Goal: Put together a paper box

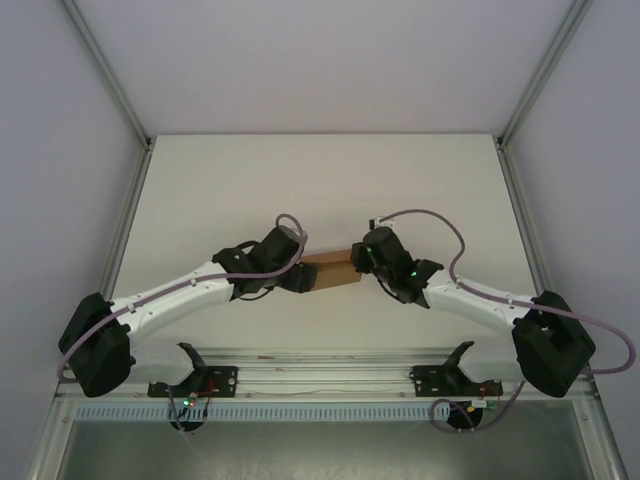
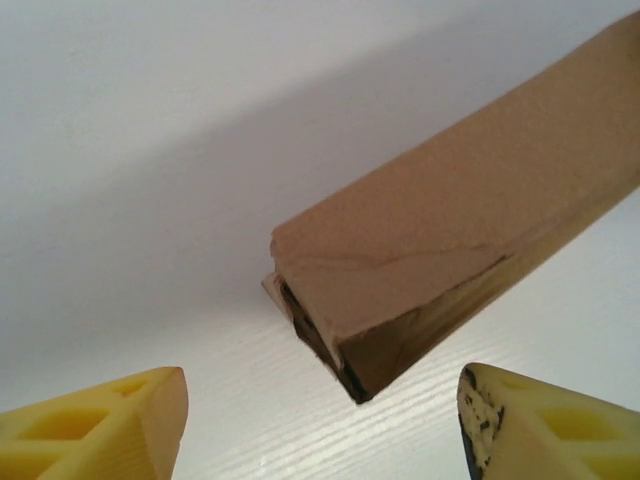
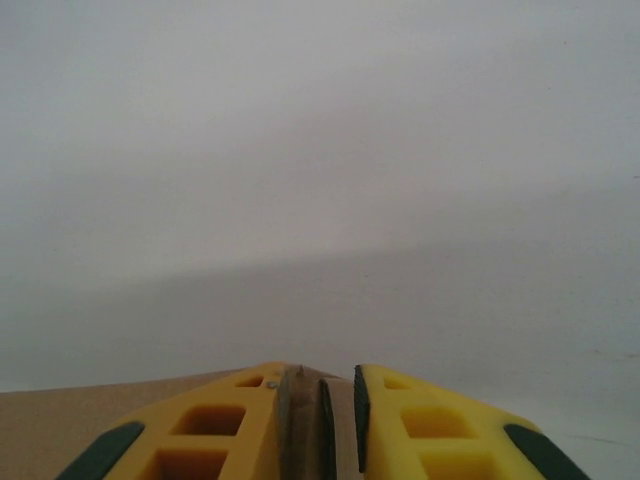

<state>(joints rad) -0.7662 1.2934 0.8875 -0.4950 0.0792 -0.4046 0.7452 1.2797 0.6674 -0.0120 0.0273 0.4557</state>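
Observation:
The paper box (image 1: 330,270) is a long, narrow brown cardboard box held above the table between the two arms. My right gripper (image 1: 362,262) is at its right end. In the right wrist view the right gripper (image 3: 322,376) is shut on a thin cardboard wall, and more of the paper box (image 3: 45,425) stretches away to the lower left. My left gripper (image 1: 303,277) is at the box's left end. In the left wrist view the left gripper (image 2: 322,388) stands wide open, and the paper box (image 2: 450,230) shows its partly closed end just beyond the yellow fingertips (image 2: 150,410), touching neither.
The white table (image 1: 320,180) stretches behind the box to the back wall. Metal frame posts (image 1: 120,210) run along both sides. The arms' mounting rail (image 1: 320,375) crosses the near edge.

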